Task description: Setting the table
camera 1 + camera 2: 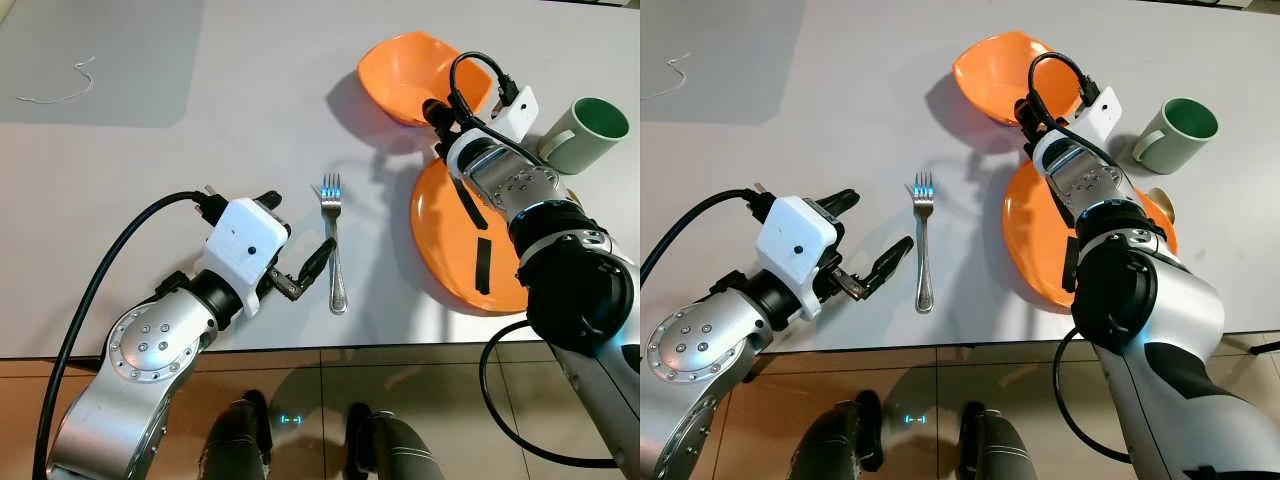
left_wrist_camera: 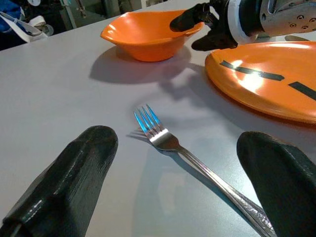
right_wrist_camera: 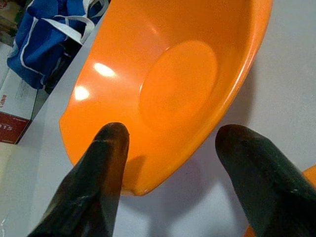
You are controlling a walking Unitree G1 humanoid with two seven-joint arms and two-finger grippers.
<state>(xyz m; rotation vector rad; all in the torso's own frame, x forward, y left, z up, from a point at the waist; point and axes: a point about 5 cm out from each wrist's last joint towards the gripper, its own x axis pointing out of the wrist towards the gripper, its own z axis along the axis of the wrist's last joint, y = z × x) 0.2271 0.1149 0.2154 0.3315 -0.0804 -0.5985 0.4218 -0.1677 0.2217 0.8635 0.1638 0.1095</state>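
We have the fork [image 1: 335, 250] lying flat on the counter [image 1: 200, 180], left of the orange plate [image 1: 445, 240]. Our left end effector [image 1: 297, 250] sits beside its handle, fingers spread wide, empty. Our right end effector [image 3: 168, 163] straddles the orange bowl's [image 1: 410, 70] rim, open, not yet gripping. The bowl and green mug [image 1: 585, 130] likely still need placing. Our right arm hides part of the plate.

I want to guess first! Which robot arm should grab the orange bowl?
The right one, probably. The right pincer is open with one finger already inside the orange bowl and one outside its rim. The left pincer is open by the fork, farther off.
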